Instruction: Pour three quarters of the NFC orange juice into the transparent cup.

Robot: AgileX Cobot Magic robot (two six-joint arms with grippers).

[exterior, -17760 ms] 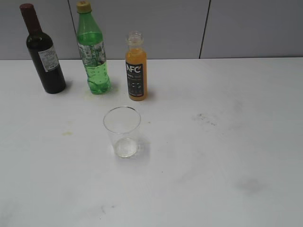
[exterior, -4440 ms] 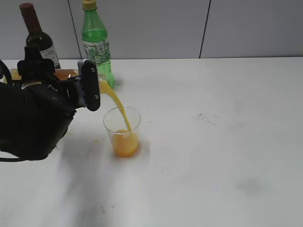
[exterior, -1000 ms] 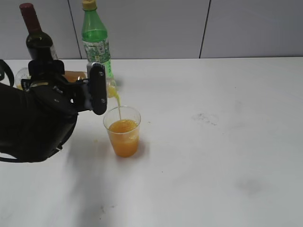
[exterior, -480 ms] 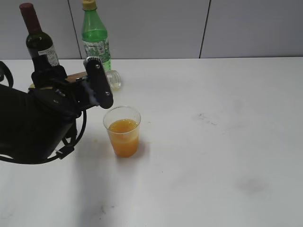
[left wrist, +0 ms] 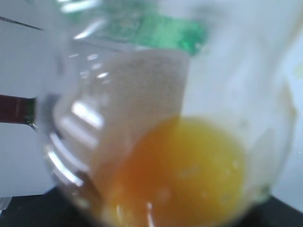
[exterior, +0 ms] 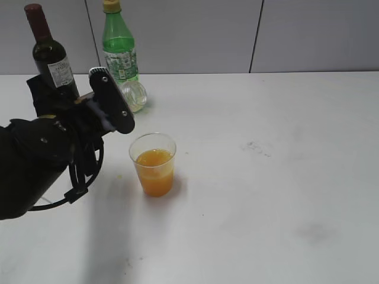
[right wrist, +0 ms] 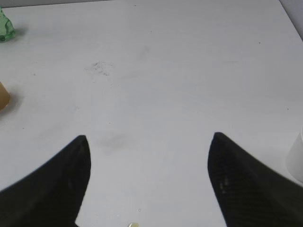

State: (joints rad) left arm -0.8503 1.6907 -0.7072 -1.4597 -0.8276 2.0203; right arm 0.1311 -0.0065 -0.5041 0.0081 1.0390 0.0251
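**Juice bottle held tilted above and behind the filled cup**

Taking the cup as your reference point: it stands upright on the white table, holding orange juice to well over half its height, with a clear band left below the rim.

Your left gripper sits up and to the left of the cup, raised off the table. Its jaws are clamped on the juice bottle, which lies tilted, with its clear open neck end pointing right and away from the camera, behind the cup and not over the rim. No stream shows between bottle and cup. In the left wrist view the bottle fills the picture at close range; a pool of orange juice has settled in one end and the rest of the body looks clear. The picture is blurred, so you cannot read the label there.

Behind the cup and to its left, the green bottle stands upright against the grey wall, just behind the tilted bottle's neck. The wine bottle stands further left, upright, partly behind the arm.

Your right gripper is spread wide and holds nothing. It hangs over bare table well to the right of the cup; only an orange edge of the cup shows at the left border of that view.
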